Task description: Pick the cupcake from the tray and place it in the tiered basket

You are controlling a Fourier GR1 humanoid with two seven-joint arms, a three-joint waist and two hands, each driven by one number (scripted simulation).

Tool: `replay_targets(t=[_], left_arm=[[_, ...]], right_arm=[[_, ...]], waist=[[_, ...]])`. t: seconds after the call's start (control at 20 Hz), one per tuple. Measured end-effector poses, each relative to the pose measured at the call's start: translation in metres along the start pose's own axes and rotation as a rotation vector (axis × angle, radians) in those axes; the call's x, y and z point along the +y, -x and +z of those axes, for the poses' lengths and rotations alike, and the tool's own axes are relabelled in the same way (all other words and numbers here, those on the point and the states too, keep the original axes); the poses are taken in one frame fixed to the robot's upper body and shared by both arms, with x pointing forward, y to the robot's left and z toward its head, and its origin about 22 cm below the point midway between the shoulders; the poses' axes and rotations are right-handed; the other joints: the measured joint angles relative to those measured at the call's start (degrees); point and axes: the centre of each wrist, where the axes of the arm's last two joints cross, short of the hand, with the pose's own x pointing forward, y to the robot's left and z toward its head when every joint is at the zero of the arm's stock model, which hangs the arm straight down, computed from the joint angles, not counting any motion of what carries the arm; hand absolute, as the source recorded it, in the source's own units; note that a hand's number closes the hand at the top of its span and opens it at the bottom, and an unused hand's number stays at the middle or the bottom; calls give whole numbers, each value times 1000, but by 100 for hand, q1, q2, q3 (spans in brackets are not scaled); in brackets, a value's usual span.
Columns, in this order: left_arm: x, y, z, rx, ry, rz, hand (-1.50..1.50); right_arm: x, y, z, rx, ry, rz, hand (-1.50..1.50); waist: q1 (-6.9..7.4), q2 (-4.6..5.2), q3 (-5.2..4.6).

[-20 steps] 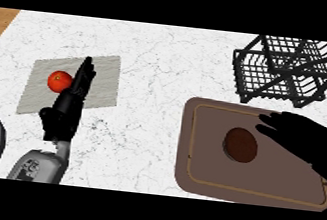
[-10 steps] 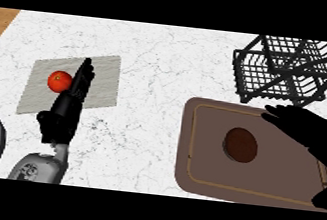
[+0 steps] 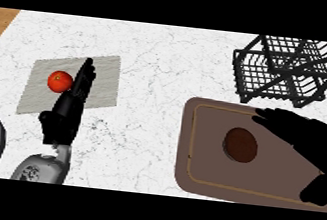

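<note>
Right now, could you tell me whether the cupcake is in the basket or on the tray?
On the tray. The cupcake sits at its middle; the basket stands apart.

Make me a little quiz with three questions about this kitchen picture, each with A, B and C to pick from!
1. Where is the cupcake?
A. on the tray
B. in the basket
C. on the mat

2. What colour is the tomato?
A. green
B. red
C. purple

3. What is the right hand doing?
A. holding the tomato
B. curled round the cupcake
C. open above the tray, holding nothing

Answers:
1 A, the brown cupcake sits in the middle of the tray.
2 B, it shows bright red on the grey mat.
3 C, its fingers spread beside the cupcake, not round it.
</note>
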Motion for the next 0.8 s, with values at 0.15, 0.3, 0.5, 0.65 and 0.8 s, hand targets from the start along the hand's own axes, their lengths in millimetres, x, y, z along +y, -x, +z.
replay_targets(t=[0.15, 0.3, 0.5, 0.65, 0.8], left_arm=[[1, 0, 1, -3, -2, -1, 0], [1, 5, -1, -4, 3, 1, 0], [-2, 15, 1, -1, 1, 2, 0], [-1, 10, 3, -2, 9, 5, 0], [-3, 7, -1, -7, 5, -3, 0]], right_arm=[[-1, 6, -4, -11, -1, -13, -150], [6, 1, -12, -21, -12, -11, -150], [8, -4, -23, -24, -25, -20, -150], [11, -7, -34, -22, -44, -21, -150], [15, -8, -44, -18, -52, -19, -150]], waist=[[2, 1, 1], [-2, 0, 0], [0, 0, -2], [6, 0, -1], [4, 1, -1]])
